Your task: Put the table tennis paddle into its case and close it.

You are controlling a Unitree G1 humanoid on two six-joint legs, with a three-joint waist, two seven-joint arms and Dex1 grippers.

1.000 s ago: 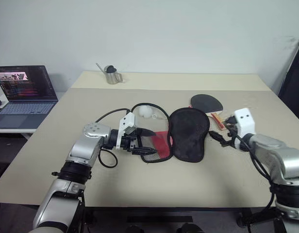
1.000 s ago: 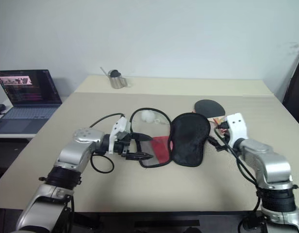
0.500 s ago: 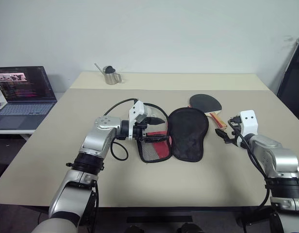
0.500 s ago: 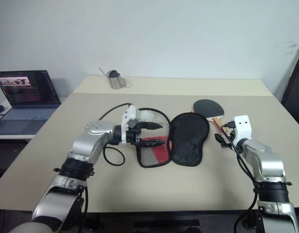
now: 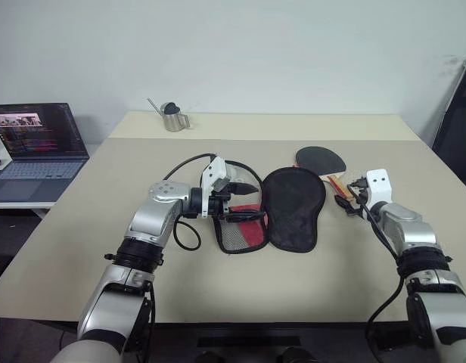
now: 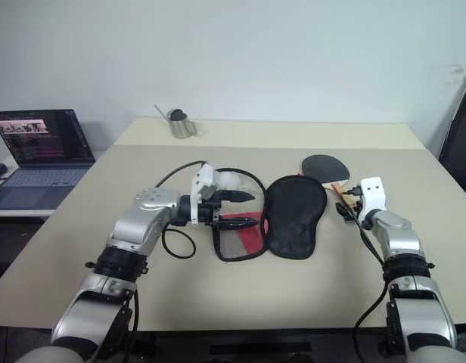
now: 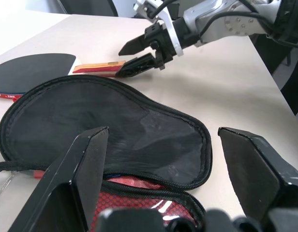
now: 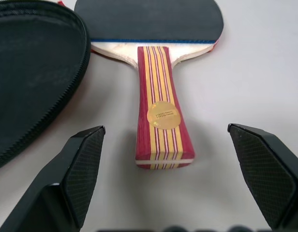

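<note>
**Right hand lined up on the paddle handle, case lying open**

The case [image 5: 290, 209] lies unzipped near the middle of the beige bench [image 5: 218, 287], its black flap spread flat toward 3 o'clock and its red-lined mesh half [image 5: 239, 231] on the 9 o'clock side. The table tennis paddle [image 5: 321, 162] lies flat on the bench just beyond the case at about 1 o'clock from it, black face toward the far edge, striped wooden handle [image 8: 161, 125] pointing back toward the robot; the blade's edge sits just beside the case's zip rim, and whether they touch cannot be told.

The right hand [image 8: 171, 203] sits low over the bench at the butt end of the handle, its two black fingers [image 8: 83, 159] spread wide to either side of it and apart from the wood, gripping nothing. In the left wrist view the same hand [image 7: 137, 55] shows with its finger tips at the handle's end.

The left hand [image 5: 244, 203] hovers at the 9 o'clock side of the case, above the mesh half, fingers [image 7: 86, 169] wide apart with nothing between them, pointing across the open case toward the paddle.

Farther off, a small metal cup [image 5: 172, 117] stands near the far edge at 11 o'clock, a white ball [image 6: 231, 180] lies behind the left hand, and an open laptop [image 5: 38, 144] sits on a side table at 9 o'clock
</note>
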